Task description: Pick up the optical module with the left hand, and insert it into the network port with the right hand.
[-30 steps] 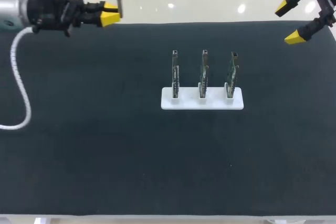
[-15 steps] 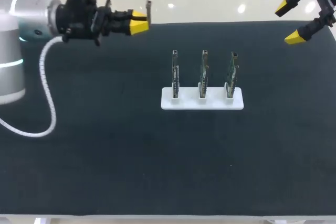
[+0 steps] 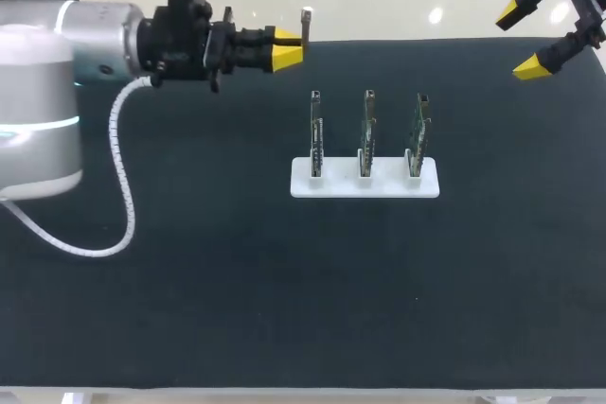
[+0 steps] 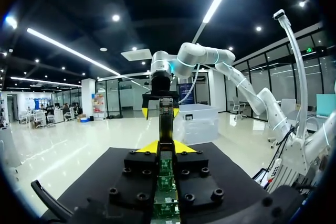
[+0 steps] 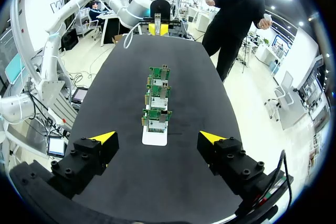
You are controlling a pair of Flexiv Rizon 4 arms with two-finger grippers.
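Note:
My left gripper [image 3: 287,50] hangs over the table's far edge, left of the boards, shut on the slim optical module [image 3: 305,24], whose metal end sticks out past the yellow tips. In the left wrist view the module [image 4: 166,123] lies clamped between the fingers of that gripper [image 4: 166,148] and points at my right arm beyond. Three upright green port boards [image 3: 367,132] stand in a white holder [image 3: 303,183] mid-table. My right gripper [image 3: 532,37] is open above the far right corner, with nothing in it. From the right wrist, the boards [image 5: 157,98] line up ahead of its spread tips [image 5: 157,138].
A white cable [image 3: 121,186] loops down from my left arm over the table's left side. The dark mat [image 3: 284,290] covers the whole tabletop, bare in front of the holder.
My left arm has swept to the right along the far edge with the module still in its grip. The right arm has not moved.

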